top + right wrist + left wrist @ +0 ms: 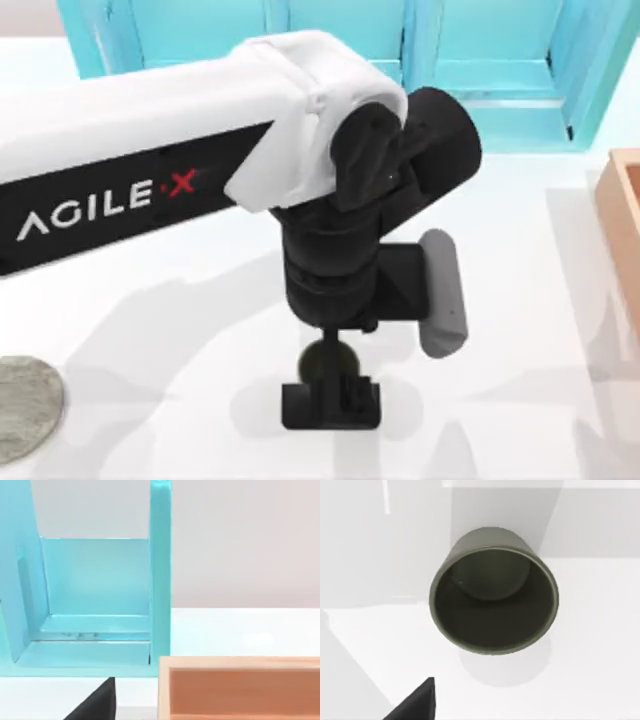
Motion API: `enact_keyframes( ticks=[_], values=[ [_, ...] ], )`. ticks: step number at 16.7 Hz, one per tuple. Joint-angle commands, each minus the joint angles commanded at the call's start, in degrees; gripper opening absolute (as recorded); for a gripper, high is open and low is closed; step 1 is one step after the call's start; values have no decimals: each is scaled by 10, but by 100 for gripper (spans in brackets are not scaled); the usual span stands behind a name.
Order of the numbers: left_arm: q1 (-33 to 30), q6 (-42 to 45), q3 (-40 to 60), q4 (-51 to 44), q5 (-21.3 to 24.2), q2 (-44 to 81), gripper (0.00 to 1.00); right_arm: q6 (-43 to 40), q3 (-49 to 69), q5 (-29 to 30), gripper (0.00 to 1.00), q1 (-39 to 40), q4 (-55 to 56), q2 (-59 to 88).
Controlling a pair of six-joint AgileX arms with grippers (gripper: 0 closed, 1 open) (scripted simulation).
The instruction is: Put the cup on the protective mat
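The cup (492, 592) is a small olive-grey cylinder with a dark inside, standing upright on the white table. In the top view a little of the cup (322, 358) peeks out beneath my left arm's wrist. My left gripper (330, 402) hangs above the cup, open and apart from it, and one dark fingertip (415, 705) shows well to the side of the cup. The protective mat (22, 410), a mottled grey disc, lies at the table's near left corner, far left of the cup. My right arm is parked, with one fingertip (97, 702) showing.
A turquoise shelf unit (480, 60) runs along the back of the table. A tan wooden box (622, 200) stands at the right edge, and the box (240, 687) lies close before my right wrist. Bare white table lies between cup and mat.
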Motion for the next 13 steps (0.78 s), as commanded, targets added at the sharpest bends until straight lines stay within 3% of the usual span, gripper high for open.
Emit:
enact_keyframes(
  ticks=[8,13],
  values=[
    [0,2,-135,188,0,48,100,0,0,0,100,0,0,0],
    [0,2,-151,206,0,55,100,0,0,0,100,0,0,0]
  ],
)
